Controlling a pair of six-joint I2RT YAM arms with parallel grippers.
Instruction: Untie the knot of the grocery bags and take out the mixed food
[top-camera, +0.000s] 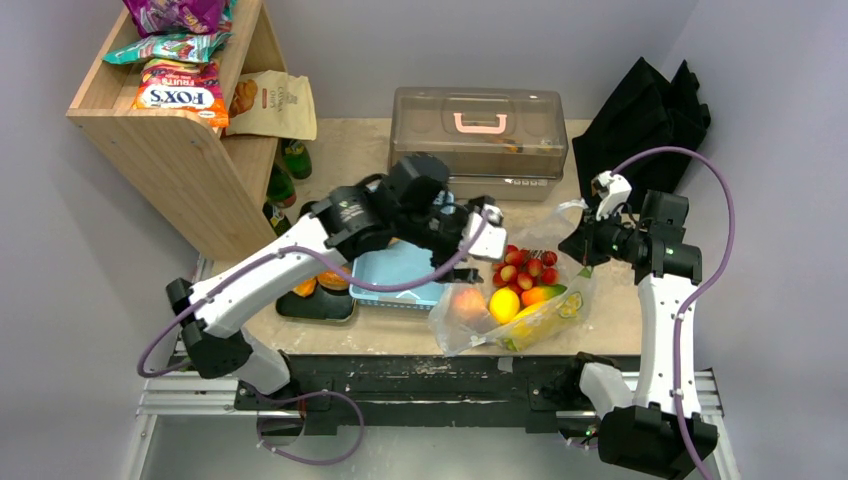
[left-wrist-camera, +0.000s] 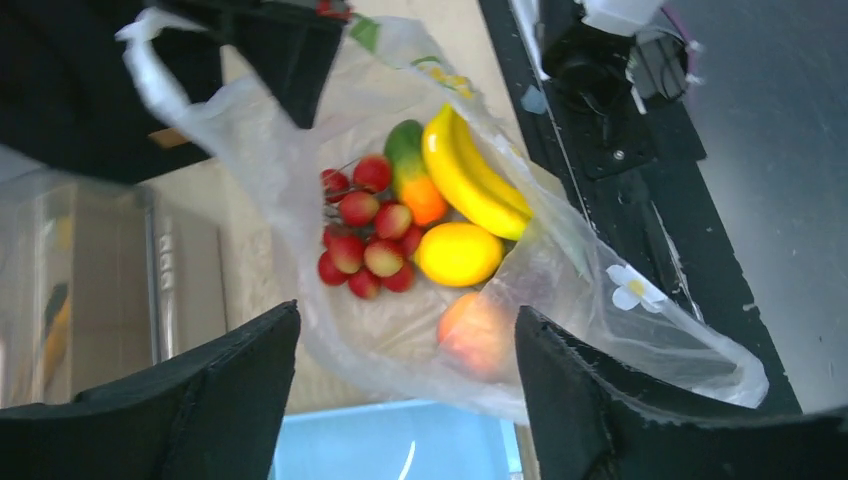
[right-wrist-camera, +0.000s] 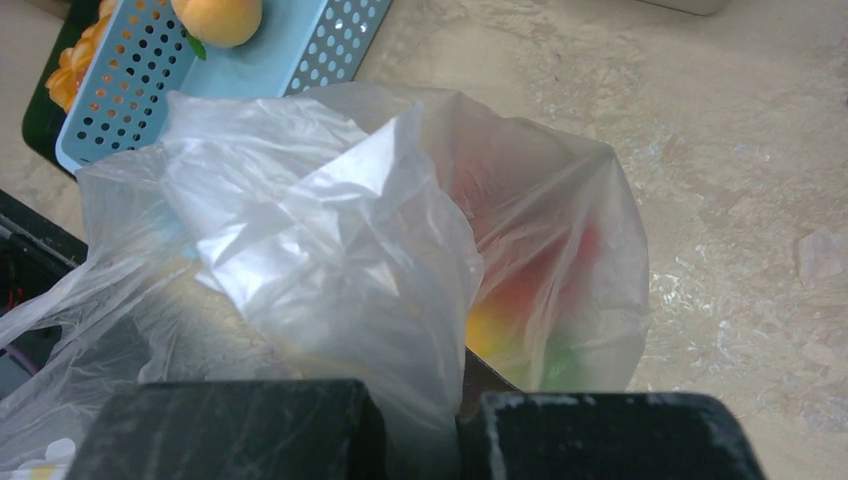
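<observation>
The clear grocery bag lies at the table's front right. Its mouth gapes open, and no knot is in view. Inside it are small red fruits, a lemon, a peach, a banana and a green-and-orange mango. My left gripper hovers open over the bag's mouth, with nothing between its fingers. My right gripper is shut on a bunched fold of the bag and holds that edge up at the bag's far right.
A blue perforated basket holding one yellow-orange fruit sits left of the bag, next to a dark tray of golden-brown pieces. Behind stand a lidded clear box, a wooden shelf with snack bags and a black fabric bag.
</observation>
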